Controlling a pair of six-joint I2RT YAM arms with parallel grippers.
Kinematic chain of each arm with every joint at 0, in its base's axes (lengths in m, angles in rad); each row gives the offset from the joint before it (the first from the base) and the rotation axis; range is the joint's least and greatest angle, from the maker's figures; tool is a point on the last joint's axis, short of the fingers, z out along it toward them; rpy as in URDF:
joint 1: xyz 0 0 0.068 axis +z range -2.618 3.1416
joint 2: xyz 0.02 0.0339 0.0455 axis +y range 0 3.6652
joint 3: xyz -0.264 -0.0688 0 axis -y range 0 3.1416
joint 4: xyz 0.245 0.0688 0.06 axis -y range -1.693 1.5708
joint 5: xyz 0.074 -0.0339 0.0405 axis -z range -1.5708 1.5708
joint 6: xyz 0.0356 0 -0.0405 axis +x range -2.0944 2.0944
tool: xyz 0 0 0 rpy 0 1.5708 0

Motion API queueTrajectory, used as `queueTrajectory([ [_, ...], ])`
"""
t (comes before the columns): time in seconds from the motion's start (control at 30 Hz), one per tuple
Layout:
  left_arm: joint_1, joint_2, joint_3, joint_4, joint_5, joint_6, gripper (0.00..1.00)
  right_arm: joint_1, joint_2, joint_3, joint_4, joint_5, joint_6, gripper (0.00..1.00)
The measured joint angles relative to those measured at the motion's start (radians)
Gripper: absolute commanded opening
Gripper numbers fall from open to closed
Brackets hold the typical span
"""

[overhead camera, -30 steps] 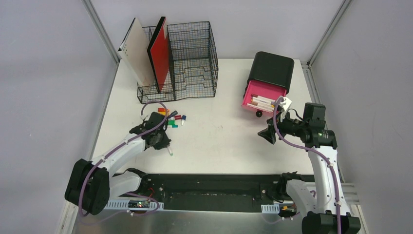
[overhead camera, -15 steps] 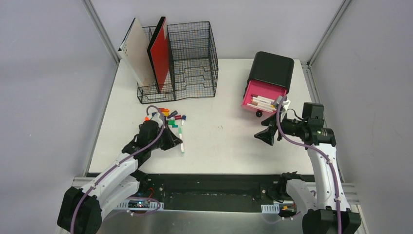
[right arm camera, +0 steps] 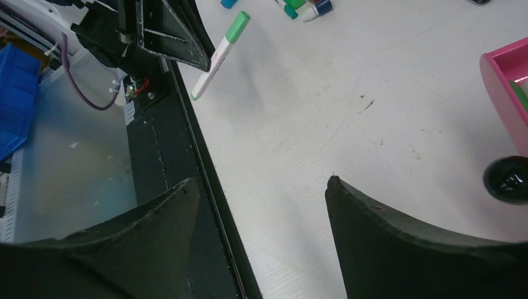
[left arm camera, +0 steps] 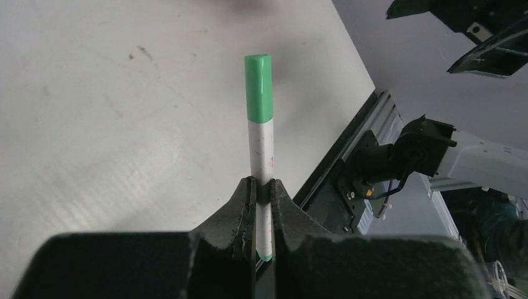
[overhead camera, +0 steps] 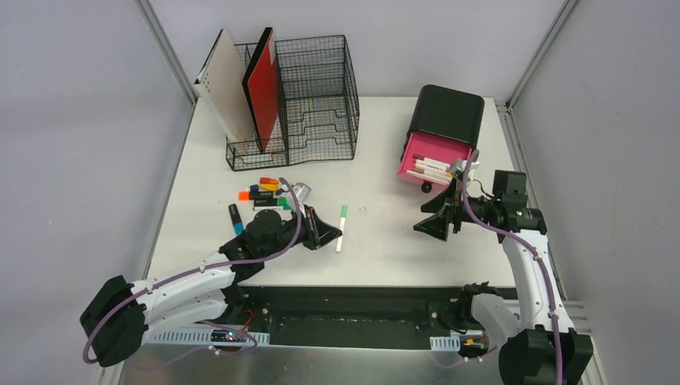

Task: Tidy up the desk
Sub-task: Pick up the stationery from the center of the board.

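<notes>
The left gripper is clamped on the tail of a green-capped marker above the desk, which spreads under both arms, near its front edge. The right gripper gapes wide, empty, by the right edge. For a handover, the right should probably pinch the bare barrel before the left releases.

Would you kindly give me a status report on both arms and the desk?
Left end effector shut on green-capped marker, above desk. Right end effector open, empty, beside pink drawer. Loose markers clustered before mesh organizer.
</notes>
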Motion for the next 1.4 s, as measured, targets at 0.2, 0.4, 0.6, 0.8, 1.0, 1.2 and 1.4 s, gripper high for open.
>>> queueTrajectory([
  [0.2,-0.141,0.124,0.075,0.150,-0.110,0.065,0.00,0.000,0.000,-0.016,0.048,-0.058,0.054,0.78],
  [0.4,-0.286,0.324,0.191,0.269,-0.221,0.133,0.00,0.000,-0.003,-0.043,0.114,-0.105,0.139,0.78],
  [0.6,-0.382,0.483,0.291,0.345,-0.301,0.192,0.00,0.000,-0.003,-0.046,0.146,-0.138,0.187,0.78],
  [0.8,-0.418,0.577,0.354,0.400,-0.341,0.215,0.00,0.000,-0.003,-0.046,0.162,-0.153,0.209,0.78],
  [1.0,-0.442,0.617,0.386,0.443,-0.368,0.226,0.00,0.000,-0.003,-0.057,0.183,-0.142,0.232,0.77],
  [1.2,-0.449,0.637,0.408,0.460,-0.380,0.242,0.00,0.003,0.009,-0.061,0.199,-0.126,0.249,0.70],
  [1.4,-0.460,0.658,0.425,0.475,-0.384,0.247,0.00,0.006,0.013,-0.061,0.208,-0.126,0.263,0.56],
])
